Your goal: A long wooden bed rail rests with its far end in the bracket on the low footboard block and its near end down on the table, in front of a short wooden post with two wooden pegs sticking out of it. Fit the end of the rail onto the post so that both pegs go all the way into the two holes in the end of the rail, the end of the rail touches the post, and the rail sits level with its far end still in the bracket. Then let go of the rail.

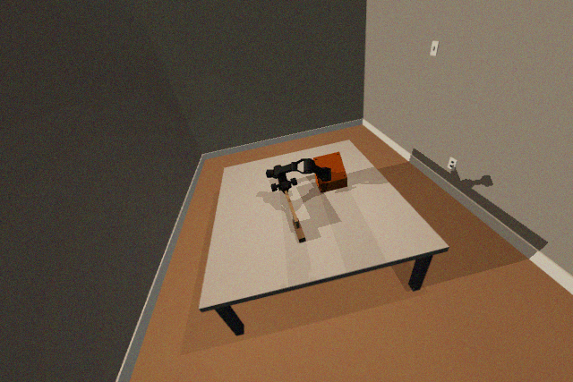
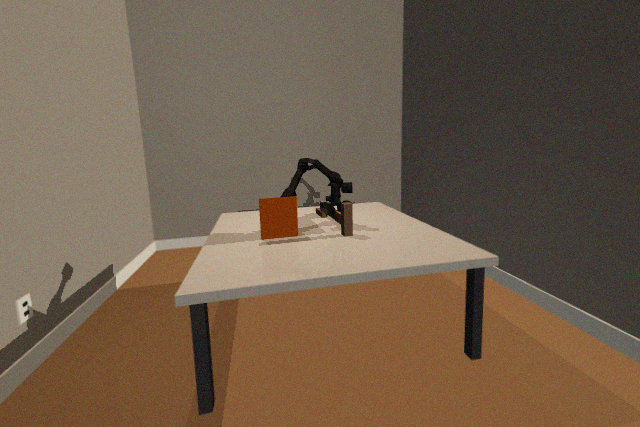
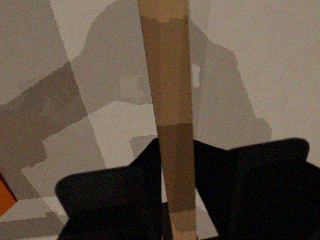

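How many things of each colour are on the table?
Black: 1, the robot arm with its gripper
Orange: 1, the box
Wood brown: 3, the rail, the post and the low footboard block
Total: 5

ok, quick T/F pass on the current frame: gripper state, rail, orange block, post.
1. The gripper is shut on the rail. True.
2. The orange block sits on the floor beside the table. False: it stands on the table, by the arm.
3. In the wrist view the rail runs between the dark fingers. True.
4. The wooden post lies flat on the table. False: it stands upright.
5. The gripper hangs open above the rail. False: it is closed on the rail.
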Robot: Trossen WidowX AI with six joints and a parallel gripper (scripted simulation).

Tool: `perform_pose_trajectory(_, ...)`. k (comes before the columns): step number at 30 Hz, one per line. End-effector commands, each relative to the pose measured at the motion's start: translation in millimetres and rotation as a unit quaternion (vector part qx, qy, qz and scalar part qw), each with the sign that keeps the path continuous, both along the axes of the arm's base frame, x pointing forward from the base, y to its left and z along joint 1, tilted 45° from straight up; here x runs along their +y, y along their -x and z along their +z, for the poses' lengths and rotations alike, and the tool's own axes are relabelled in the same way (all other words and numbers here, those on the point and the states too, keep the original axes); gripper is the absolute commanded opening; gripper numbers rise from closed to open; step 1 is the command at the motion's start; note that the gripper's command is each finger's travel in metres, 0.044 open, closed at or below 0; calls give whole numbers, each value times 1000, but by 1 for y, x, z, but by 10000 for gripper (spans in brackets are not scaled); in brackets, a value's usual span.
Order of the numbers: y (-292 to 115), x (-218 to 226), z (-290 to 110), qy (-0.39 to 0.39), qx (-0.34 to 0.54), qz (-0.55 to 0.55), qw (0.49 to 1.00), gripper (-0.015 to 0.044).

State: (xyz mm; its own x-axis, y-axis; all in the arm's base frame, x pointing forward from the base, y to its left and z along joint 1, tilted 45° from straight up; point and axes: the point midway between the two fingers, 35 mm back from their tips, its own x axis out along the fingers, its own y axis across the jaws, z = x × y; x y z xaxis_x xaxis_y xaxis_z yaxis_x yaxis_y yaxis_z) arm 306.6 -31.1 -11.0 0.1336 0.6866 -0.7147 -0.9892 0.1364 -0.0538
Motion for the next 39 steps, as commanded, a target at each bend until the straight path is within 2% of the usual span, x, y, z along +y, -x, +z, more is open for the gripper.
perform_pose_trajectory(1, -2, -3, 1, -1, -5, -2, 1000, 0)
perform_pose_trajectory(39, -2, -9, -9, -1, -5, -2, 1000, 0)
